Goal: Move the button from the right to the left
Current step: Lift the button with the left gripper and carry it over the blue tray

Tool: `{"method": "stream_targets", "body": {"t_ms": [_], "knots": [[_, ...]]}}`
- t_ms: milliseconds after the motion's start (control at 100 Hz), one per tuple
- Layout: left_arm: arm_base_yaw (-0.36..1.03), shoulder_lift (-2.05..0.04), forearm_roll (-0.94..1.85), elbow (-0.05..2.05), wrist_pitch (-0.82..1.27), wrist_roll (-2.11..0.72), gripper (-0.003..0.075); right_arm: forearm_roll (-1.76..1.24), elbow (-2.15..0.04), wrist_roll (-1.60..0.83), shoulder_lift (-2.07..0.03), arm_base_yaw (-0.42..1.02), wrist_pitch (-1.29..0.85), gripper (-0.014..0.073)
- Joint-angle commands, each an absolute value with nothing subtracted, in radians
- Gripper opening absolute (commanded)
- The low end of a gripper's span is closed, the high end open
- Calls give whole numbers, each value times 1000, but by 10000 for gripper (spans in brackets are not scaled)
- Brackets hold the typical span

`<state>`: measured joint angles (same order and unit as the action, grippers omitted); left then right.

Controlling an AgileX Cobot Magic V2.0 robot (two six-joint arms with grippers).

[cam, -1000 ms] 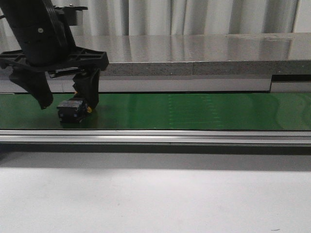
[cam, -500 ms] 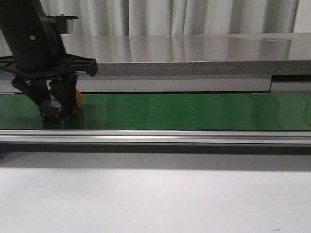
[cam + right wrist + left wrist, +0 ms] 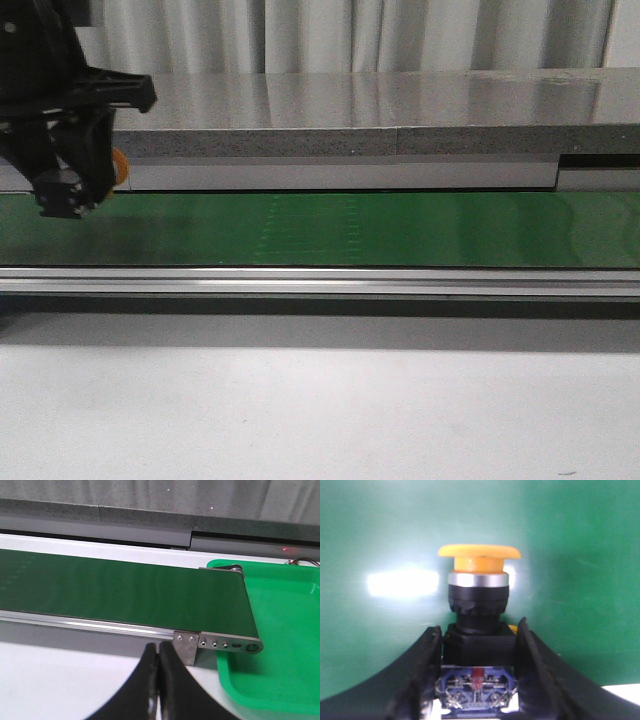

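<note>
The button [image 3: 479, 605] has a yellow-orange cap on a black body with a blue and red base. In the left wrist view it sits between the black fingers [image 3: 422, 672] of my left gripper [image 3: 479, 630], which is shut on its body. In the front view the left gripper [image 3: 70, 195] hangs at the far left, lifted off the green conveyor belt [image 3: 350, 230]; the button [image 3: 119, 168] shows its orange cap beside the fingers. My right gripper [image 3: 159, 650] is shut on nothing, over the white table near the belt's end. It is out of the front view.
A green tray [image 3: 280, 630] sits past the end of the conveyor belt [image 3: 125, 590] in the right wrist view. A metal rail [image 3: 330, 281] runs along the belt's near side. A grey ledge [image 3: 400, 140] runs behind it. White table surface [image 3: 320, 400] lies in front.
My left gripper went from open around the button on the belt to shut on it, then rose and moved left with it.
</note>
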<state>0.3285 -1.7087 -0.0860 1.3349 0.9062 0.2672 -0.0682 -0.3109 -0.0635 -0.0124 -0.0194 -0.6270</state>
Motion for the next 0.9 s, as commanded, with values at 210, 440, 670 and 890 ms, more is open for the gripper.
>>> {"method": "stream_targets", "body": {"t_ms": [210, 440, 670, 890], "knots": [[120, -1630, -87, 1363, 948, 122, 97, -59, -338, -65, -24, -19, -545, -68], [-45, -1630, -79, 1363, 959, 0, 97, -59, -338, -65, -24, -19, -545, -68], [-147, -1630, -74, 1363, 948, -103, 97, -59, -338, -65, -24, -19, -545, -68], [-223, -1663, -74, 1363, 916, -169, 106, -59, -338, -65, -24, -19, -545, -68]]}}
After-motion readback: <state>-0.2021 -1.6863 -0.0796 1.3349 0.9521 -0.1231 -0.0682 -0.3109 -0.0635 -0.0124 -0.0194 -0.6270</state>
